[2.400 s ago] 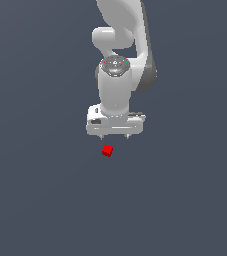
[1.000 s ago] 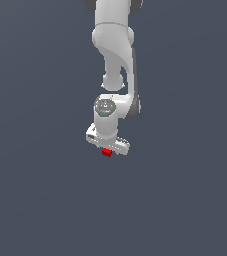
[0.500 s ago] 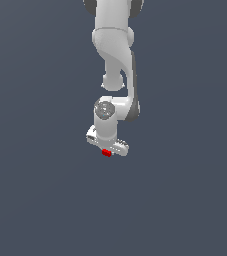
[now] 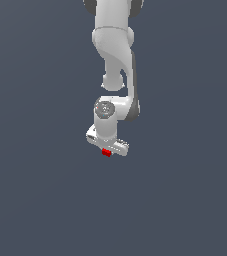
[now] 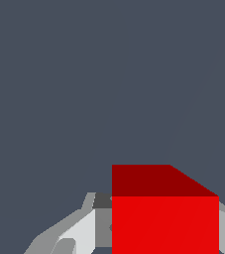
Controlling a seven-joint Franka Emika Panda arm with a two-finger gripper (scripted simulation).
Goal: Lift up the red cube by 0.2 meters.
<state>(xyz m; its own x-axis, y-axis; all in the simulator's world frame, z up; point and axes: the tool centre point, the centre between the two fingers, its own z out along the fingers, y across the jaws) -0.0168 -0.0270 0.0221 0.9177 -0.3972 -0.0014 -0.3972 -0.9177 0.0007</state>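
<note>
One red cube (image 4: 106, 152) is clamped between the fingers of the gripper (image 4: 108, 148) at frame centre, closed on since 2.4 s ago, so lifting remains.

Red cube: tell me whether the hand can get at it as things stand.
Probably yes: the hand is already down over the red cube, which sits between its fingers in the wrist view, with nothing else around it.
</note>
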